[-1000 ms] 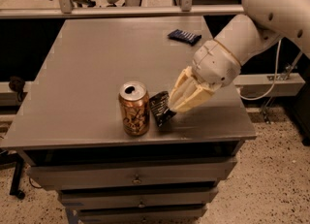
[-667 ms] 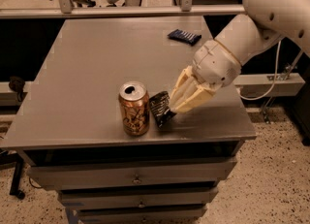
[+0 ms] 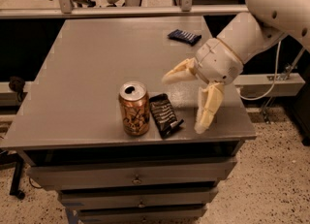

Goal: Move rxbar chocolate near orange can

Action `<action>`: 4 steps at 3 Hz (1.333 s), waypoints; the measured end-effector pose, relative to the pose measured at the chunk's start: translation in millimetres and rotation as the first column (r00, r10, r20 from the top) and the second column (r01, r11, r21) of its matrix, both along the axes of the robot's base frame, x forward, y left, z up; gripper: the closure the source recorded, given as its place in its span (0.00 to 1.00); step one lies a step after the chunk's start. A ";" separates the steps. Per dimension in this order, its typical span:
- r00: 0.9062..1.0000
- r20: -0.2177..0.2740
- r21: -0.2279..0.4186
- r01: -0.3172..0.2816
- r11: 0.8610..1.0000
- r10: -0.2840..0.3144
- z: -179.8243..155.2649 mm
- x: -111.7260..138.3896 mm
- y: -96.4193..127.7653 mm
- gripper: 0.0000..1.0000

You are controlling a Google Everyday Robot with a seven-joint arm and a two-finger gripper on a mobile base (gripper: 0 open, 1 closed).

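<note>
Drawers [image 3: 133, 179] sit under the front edge of the grey bench [image 3: 97, 58]. Close to that edge the orange can [image 3: 134, 109] stands upright. The rxbar chocolate [image 3: 165, 115] lies flat just beside it on the right, free of any grip. Slightly right of the bar hangs the tool [image 3: 182, 104], its two pale fingers [image 3: 208, 106] spread wide apart and holding nothing. A dark blue wrapped bar [image 3: 184, 36] lies near the far right of the bench.

The table [image 3: 97, 53] is viewed closely from above its front edge, facing downward; the hand [image 3: 184, 103] is seen right of centre, spread wide.
</note>
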State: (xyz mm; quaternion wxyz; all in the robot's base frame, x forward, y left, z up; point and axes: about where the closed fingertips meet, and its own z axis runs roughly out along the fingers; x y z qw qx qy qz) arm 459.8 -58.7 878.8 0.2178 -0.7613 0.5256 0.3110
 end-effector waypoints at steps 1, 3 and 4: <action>1.000 0.016 -0.006 0.024 1.000 -0.024 2.6 6.9 -6.2 0.00; 0.963 0.118 0.045 0.239 0.970 -0.243 33.8 70.8 -70.5 0.00; 0.956 0.144 0.057 0.248 0.967 -0.254 43.2 77.0 -71.5 0.00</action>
